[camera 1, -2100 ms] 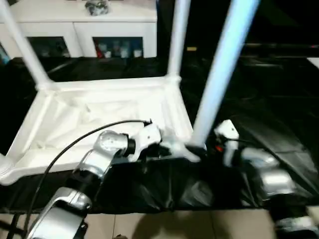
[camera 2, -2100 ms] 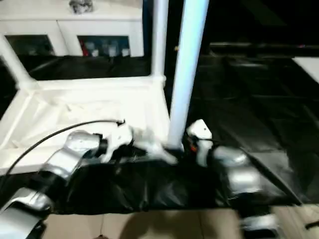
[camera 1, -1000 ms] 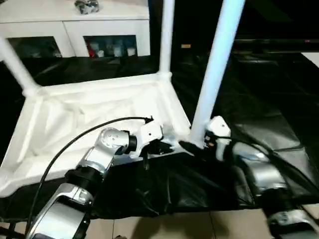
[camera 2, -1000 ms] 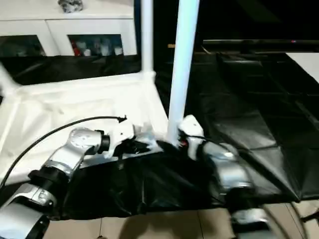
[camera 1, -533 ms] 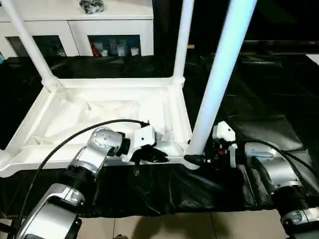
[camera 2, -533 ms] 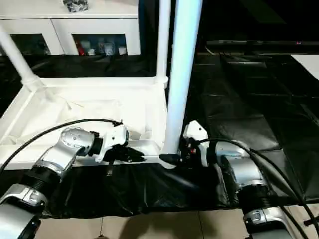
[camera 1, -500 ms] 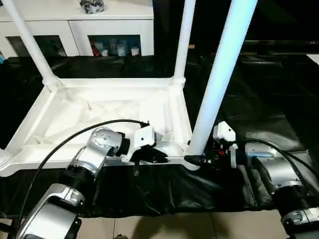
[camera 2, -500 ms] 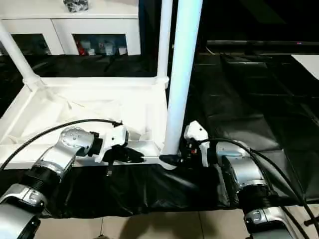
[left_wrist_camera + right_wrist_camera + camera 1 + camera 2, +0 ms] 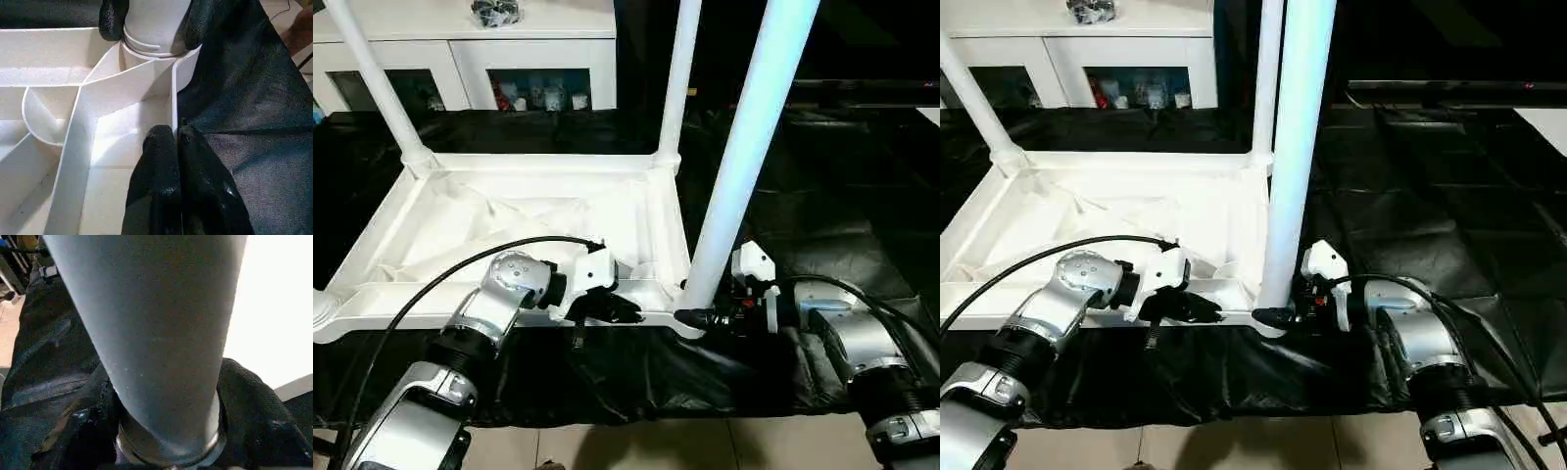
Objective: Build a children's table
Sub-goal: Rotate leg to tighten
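Observation:
The children's table [image 9: 509, 220] lies upside down on black cloth, white, with its ribbed underside facing up and legs pointing upward. Its near right leg [image 9: 744, 157] rises tall in front of me. My right gripper [image 9: 693, 315] is at that leg's base, one black finger [image 9: 254, 416] on each side of the leg [image 9: 156, 333], pressed against it. My left gripper [image 9: 631, 311] is shut on the table's near rim [image 9: 172, 98] just left of that corner, its fingertips [image 9: 159, 139] pinching the thin wall. The far right leg [image 9: 677, 78] and far left leg [image 9: 374, 83] stand behind.
A white glass-doored cabinet [image 9: 470, 59] stands behind the table. Black cloth [image 9: 822, 196] covers the work surface out to the right. Tiled floor [image 9: 636, 446] shows at the front edge. A black cable [image 9: 440, 284] loops over my left forearm.
The whole view has tilted and steadied. My right gripper's fingers have stayed around the near right leg's base. My left gripper has stayed on the rim.

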Motion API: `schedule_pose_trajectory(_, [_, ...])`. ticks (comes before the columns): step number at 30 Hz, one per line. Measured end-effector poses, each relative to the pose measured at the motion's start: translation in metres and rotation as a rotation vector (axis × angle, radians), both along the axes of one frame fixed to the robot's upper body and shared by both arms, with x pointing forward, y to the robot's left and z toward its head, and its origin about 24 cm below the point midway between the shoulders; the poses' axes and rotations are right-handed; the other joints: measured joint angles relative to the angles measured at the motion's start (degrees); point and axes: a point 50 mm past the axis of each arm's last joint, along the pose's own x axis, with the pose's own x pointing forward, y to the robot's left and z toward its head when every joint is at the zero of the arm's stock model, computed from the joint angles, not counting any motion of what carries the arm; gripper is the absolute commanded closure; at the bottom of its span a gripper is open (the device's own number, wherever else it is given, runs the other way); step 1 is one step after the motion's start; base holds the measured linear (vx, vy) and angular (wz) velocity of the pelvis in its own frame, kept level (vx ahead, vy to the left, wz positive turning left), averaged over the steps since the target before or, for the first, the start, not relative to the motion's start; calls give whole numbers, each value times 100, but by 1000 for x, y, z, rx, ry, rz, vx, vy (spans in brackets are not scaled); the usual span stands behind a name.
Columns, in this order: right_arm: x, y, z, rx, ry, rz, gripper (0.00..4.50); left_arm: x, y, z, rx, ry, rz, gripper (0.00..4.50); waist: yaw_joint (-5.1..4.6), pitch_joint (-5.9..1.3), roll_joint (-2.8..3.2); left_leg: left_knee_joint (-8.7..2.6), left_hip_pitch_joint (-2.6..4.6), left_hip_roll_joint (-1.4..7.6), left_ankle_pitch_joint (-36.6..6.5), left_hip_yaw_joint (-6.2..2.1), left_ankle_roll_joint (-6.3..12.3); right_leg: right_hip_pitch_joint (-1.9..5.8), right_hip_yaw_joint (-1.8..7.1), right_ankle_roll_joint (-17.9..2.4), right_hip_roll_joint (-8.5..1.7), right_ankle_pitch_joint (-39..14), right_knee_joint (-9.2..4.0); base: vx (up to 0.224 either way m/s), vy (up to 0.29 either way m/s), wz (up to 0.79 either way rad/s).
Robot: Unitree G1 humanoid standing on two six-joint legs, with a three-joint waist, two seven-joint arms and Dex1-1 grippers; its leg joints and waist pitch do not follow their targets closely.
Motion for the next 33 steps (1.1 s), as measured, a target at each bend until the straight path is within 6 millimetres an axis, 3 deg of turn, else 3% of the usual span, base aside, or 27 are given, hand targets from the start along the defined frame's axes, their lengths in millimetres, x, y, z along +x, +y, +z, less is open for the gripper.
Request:
schedule_pose_trajectory(12, [-6, 2, -4, 30, -35, -63, 201, -1, 0, 0, -2, -8, 13, 450, 46, 15, -27, 3, 7, 5, 1, 4, -1, -3, 3, -3, 2, -2, 10, 0, 0, 0])
schedule_pose_trajectory(16, [-4, 15, 0, 15, -162, -85, 201, -1, 3, 0, 4, -13, 38, 450, -25, 15, -18, 2, 10, 2, 0, 6, -4, 4, 13, -9, 2, 3, 24, 0, 0, 0])
schedule_pose_trajectory(20, [-3, 19, 1, 6, -199, -98, 242, -1, 2, 0, 4, -14, 45, 450, -67, 16, -12, 1, 16, -2, 0, 2, -5, 3, 14, -12, 2, 5, 23, 0, 0, 0])
schedule_pose_trajectory(33, [-3, 20, 0, 17, -199, -120, 250, 0, 3, -1, 8, -6, 50, 450, -83, 15, 7, 3, 16, -5, 0, 2, -4, 4, 15, -14, 0, 7, 22, 0, 0, 0])
